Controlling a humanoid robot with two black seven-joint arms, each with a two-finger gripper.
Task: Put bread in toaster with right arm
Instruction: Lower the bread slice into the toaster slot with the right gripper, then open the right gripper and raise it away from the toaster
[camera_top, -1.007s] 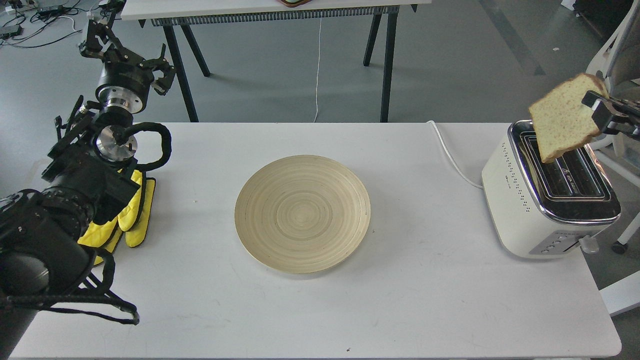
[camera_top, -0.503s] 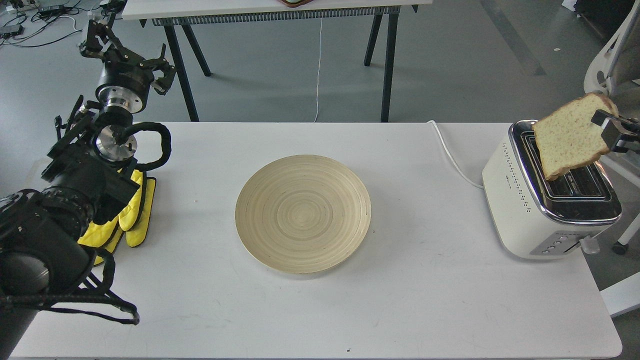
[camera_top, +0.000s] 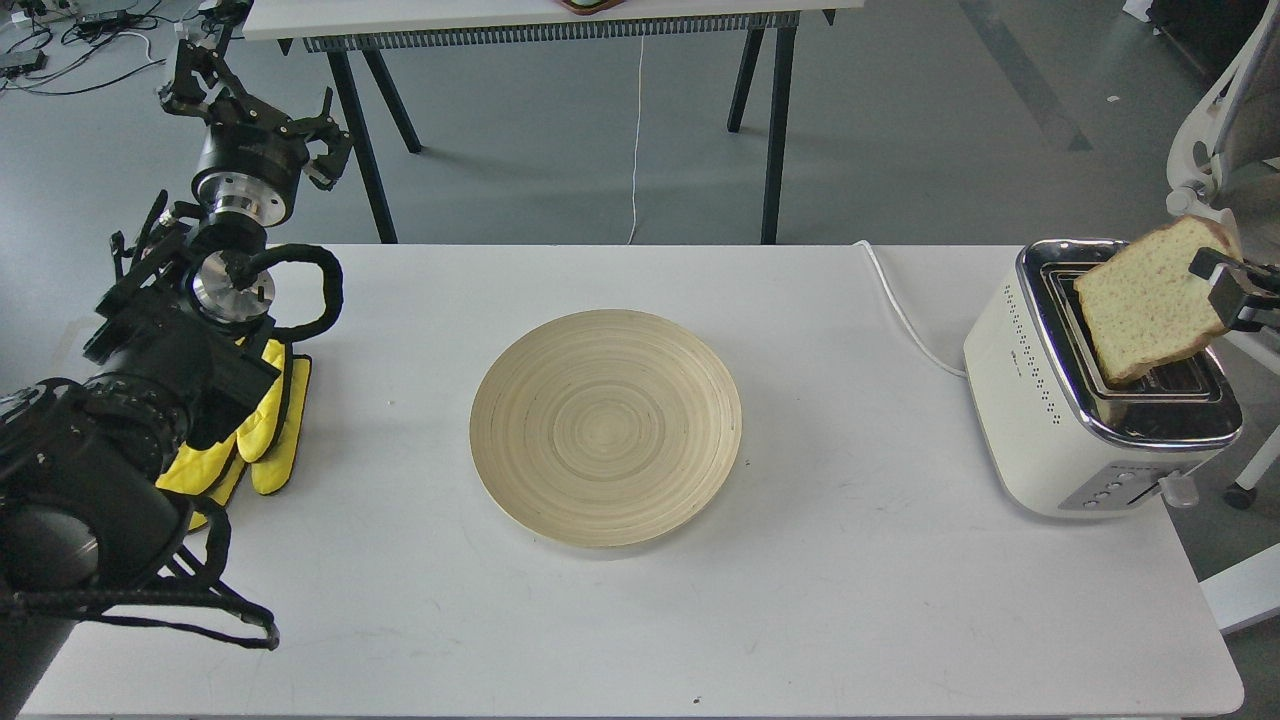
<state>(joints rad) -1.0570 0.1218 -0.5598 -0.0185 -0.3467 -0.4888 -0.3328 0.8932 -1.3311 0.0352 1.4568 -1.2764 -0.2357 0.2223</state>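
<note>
The bread (camera_top: 1150, 300), a pale speckled slice with a brown crust, hangs tilted over the toaster (camera_top: 1090, 390) at the table's right end. Its lower corner reaches down to the toaster's black slots. My right gripper (camera_top: 1222, 285) comes in from the right edge and is shut on the slice's upper right edge; most of that arm is out of view. The toaster is cream-white with a chrome top, and its buttons and lever face the front. My left gripper (camera_top: 262, 105) is raised at the far left, away from the bread, with its fingers spread apart and empty.
A round wooden plate (camera_top: 606, 428) sits empty at the middle of the white table. Yellow gloves (camera_top: 262, 432) lie under my left arm. The toaster's white cord (camera_top: 905, 315) runs off the back edge. A chair (camera_top: 1225, 130) stands behind the toaster.
My right gripper has lowered the bread and shifted it a little right and toward the front, from above the toaster down to its slots. The left arm has not moved.
</note>
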